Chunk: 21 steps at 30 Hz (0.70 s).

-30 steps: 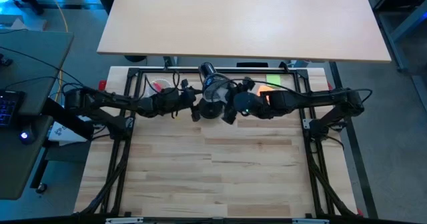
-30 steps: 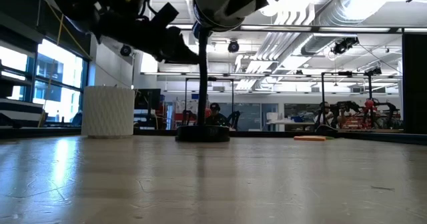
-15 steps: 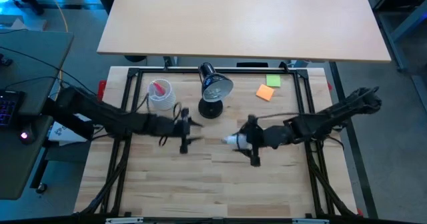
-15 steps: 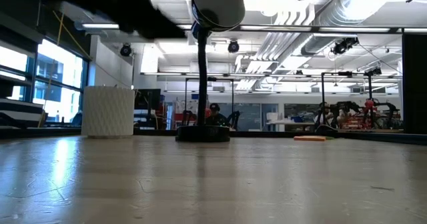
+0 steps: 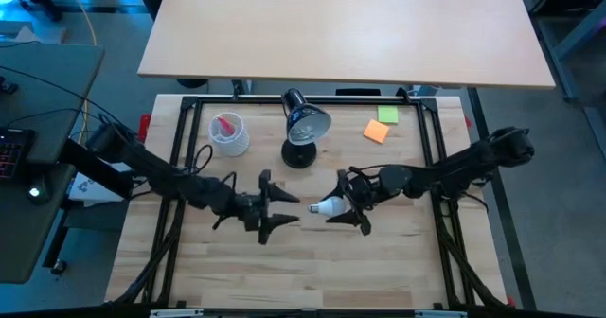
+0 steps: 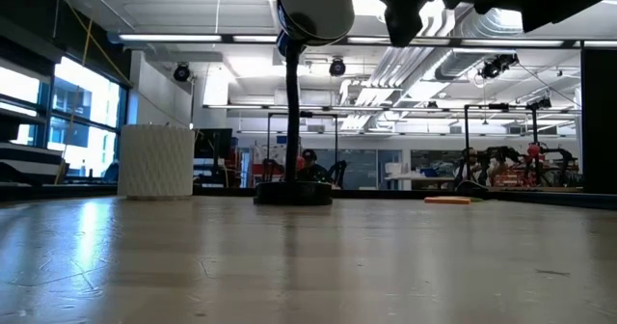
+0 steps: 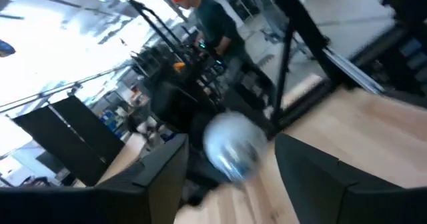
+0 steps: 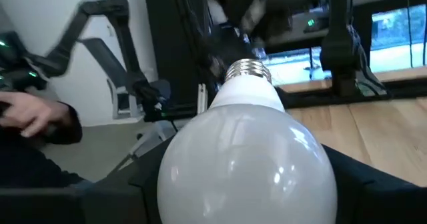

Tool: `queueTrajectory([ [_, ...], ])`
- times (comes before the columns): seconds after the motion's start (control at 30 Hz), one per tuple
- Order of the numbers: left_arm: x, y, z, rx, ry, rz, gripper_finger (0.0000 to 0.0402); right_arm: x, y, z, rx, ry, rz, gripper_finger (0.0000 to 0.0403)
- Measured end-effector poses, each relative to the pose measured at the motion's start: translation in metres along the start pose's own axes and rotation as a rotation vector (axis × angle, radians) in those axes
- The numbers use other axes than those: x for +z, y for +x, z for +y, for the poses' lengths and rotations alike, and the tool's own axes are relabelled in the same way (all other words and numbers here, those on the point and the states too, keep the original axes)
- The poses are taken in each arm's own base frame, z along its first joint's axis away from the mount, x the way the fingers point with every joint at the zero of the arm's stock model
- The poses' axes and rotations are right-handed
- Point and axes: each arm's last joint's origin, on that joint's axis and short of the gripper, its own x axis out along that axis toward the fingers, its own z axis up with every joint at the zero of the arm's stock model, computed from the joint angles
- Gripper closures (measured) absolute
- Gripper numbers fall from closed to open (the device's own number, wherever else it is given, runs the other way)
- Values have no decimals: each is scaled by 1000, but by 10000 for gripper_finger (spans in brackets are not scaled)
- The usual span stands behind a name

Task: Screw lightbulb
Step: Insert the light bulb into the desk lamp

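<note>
The small white lightbulb (image 5: 325,207) is held by my right gripper (image 5: 339,207) over the middle of the table. Its silvery screw base (image 8: 248,69) points away from the gripper, toward the table's left. My left gripper (image 5: 290,209) is open and empty just left of the bulb, with its fingers pointing at it. The bulb also shows in the left wrist view (image 7: 232,144), beyond the two spread fingers. The black desk lamp (image 5: 303,129) stands at the far middle on its round base (image 5: 299,154), head tipped up. My right gripper pinches the bulb's round glass end (image 8: 247,164) between its two fingers (image 8: 373,184), one on each side. The fingers come level from the table's right. The bulb lies level, screw base foremost, lifted clear of the table.
A white ribbed cup (image 5: 227,133) with pink items stands far left of the lamp. An orange note (image 5: 376,132) and a green note (image 5: 388,115) lie at the far right. A person's hand (image 8: 30,114) shows beyond the table.
Both grippers have come away from the lamp head toward the table's near edge. My right gripper has carried the bulb with it, clear of the table. My left gripper now faces the bulb from the left.
</note>
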Motion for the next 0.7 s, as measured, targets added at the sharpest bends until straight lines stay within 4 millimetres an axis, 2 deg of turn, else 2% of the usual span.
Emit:
queueTrajectory([
  [0.23,-6,23,7,-124,-65,5,143,4,0,-1,22,-27,-18,160],
  [0.5,-16,47,7,-88,-102,61,144,4,0,-1,21,-42,-17,160],
  [0.7,-21,56,1,-67,-96,107,167,3,0,-1,19,-44,-10,160],
])
